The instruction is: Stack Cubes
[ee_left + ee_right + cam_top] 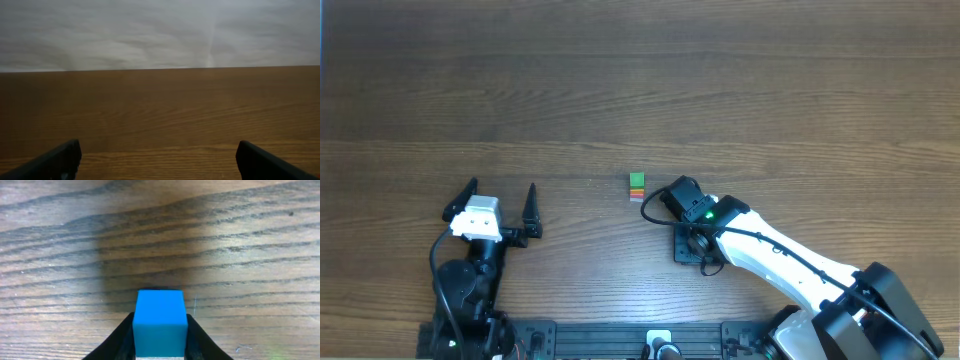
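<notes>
While the left arm sits at the near left of the brown wood-grain desk (640, 80), the right arm reaches from the near right toward the middle. The right end effector (693, 251) (160, 332) is clenched on a small bright blue cube (160, 315). Its two dark fingers (121, 339) press against opposite side faces of the cube, whose top face and one side face show between them in the right wrist view. A soft round shadow lies on the wood around the cube; whether the cube touches the desk cannot be told.

Just to the left of the right end effector, near the desk's middle, stands a small stack: a green cube (637, 180) on top of orange, red and pale layers, of which thin strips show. The stack and the end effector are close but apart.

The left end effector (500, 193) (160, 165) is released, its black fingers (57, 161) spread wide over the wood, well apart from the stack. Beyond the desk's far edge, the left wrist view looks onto a pale wall (160, 30).
</notes>
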`<state>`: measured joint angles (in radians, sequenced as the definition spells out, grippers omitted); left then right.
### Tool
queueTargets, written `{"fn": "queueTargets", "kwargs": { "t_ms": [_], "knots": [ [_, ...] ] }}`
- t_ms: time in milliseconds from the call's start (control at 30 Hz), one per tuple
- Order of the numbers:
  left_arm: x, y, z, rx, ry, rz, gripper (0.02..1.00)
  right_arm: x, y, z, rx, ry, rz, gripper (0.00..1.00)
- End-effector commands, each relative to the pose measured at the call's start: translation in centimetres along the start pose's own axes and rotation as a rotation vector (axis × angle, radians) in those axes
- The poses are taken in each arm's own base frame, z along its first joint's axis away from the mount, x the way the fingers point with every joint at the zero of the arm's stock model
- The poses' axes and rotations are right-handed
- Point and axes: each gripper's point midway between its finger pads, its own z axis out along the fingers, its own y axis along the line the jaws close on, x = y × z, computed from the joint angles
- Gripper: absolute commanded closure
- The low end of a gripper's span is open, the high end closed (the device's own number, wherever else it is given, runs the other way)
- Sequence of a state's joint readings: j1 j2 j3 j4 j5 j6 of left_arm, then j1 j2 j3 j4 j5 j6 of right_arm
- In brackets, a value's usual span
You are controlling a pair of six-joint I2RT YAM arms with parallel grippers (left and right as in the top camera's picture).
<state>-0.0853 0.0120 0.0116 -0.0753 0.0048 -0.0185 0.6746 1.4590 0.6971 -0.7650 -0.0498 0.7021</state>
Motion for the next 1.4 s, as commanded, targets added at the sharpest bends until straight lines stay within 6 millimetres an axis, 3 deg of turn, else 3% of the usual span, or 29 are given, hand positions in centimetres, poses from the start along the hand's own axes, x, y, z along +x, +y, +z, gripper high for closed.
{"fn": "queueTargets", "kwargs": {
  "t_ms": [33, 233, 367, 500, 767, 900, 1033, 1167, 1400],
  "knots": [
    [0.1, 0.0, 0.0, 0.005, 0.0, 0.014, 0.018, -0.2, -0.4, 0.3, 0.016, -0.008, 0.007, 0.77],
    [0.1, 0.0, 0.0, 0.005, 0.0, 0.014, 0.018, -0.4, -0.1, 0.1, 0.006, -0.012, 0.006, 0.833],
    [0.1, 0.0, 0.0, 0.005, 0.0, 0.014, 0.018, -0.9, 0.3, -1.2, 0.009, -0.011, 0.003, 0.864],
    [0.1, 0.0, 0.0, 0.005, 0.0, 0.014, 0.02, -2.8, 1.9, -4.1, -0.006, -0.049, -0.048, 0.893],
    [0.1, 0.0, 0.0, 0.005, 0.0, 0.014, 0.018, -7.5, 4.3, -12.1, 0.014, -0.166, -0.066, 0.972],
    [0.1, 0.0, 0.0, 0.005, 0.0, 0.014, 0.018, -9.3, 6.3, -14.2, 0.019, -0.168, -0.086, 0.989],
    [0.1, 0.0, 0.0, 0.005, 0.0, 0.014, 0.018, -11.0, 9.1, -14.9, 0.01, -0.176, -0.122, 0.989],
    [0.1, 0.0, 0.0, 0.005, 0.0, 0.014, 0.018, -11.8, 11.1, -14.0, 0.013, -0.153, -0.142, 0.989],
    [0.1, 0.0, 0.0, 0.005, 0.0, 0.014, 0.018, -11.8, 11.7, -11.7, 0.028, -0.089, -0.137, 0.989]
  ]
}}
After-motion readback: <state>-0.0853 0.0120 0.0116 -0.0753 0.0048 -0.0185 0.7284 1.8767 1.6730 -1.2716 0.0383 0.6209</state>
